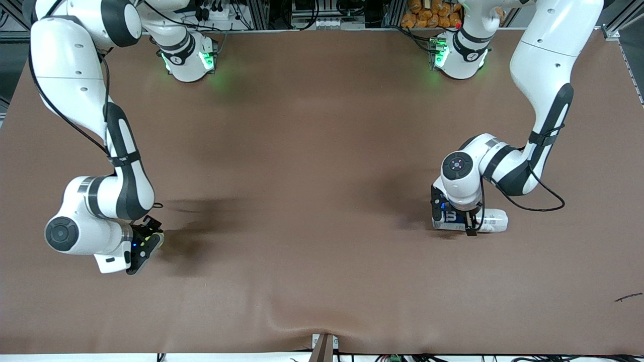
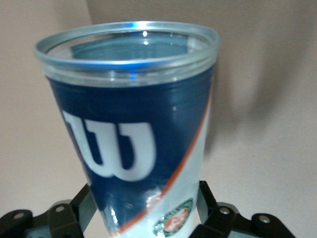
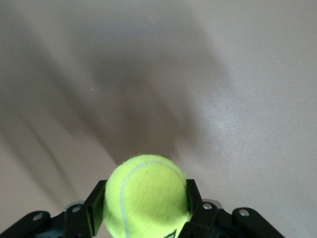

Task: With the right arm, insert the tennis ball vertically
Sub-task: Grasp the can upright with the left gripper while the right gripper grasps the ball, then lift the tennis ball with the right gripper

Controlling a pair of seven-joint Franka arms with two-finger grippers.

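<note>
Two pads of the right hand (image 3: 143, 220) pinch the tennis ball (image 3: 146, 201) at its equator, light, fuzzy, springy, w/ the left hand (image 2: 148, 218) clamped round the slick can (image 2: 133, 134) tilted over the worktop (image 1: 312, 201).

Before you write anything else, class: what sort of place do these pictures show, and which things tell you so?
Most likely a robotics lab. Two white arms are bolted along one edge of a brown-covered table, cables and equipment racks run along that edge, and the grippers handle test props: a tennis ball and a ball can.
</note>
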